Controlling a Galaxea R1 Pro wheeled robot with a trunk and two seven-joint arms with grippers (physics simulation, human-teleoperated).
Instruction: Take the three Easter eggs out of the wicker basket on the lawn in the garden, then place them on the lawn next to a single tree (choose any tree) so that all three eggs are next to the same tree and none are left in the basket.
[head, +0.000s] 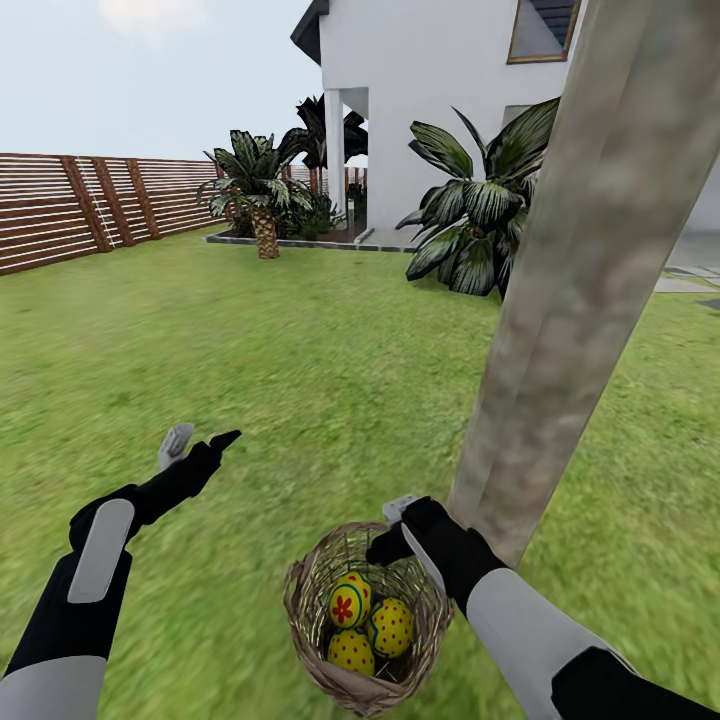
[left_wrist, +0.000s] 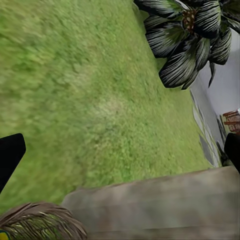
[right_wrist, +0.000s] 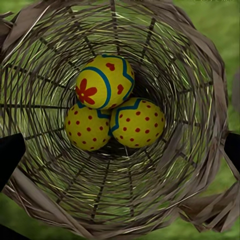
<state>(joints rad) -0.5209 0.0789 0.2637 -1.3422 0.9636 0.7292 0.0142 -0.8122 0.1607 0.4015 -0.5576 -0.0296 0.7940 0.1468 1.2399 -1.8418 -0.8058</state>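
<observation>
Plainly the three eggs (right_wrist: 107, 107) in the basket (head: 310, 600) look smooth, round, slippery; grip the top one across its middle; right gripper (head: 395, 528) open above them, empty; left gripper (head: 200, 440) open, idle.

The left arm (head: 95, 570) reaches forward on the left side. Its gripper (head: 200, 442) sits far out in front, with the two fingers spread apart and nothing between them. The right arm (head: 530, 630) comes in from the near right and bends toward the middle. Its gripper (head: 400, 530) points down, and its dark fingers (right_wrist: 10, 155) are spread wide too.
</observation>
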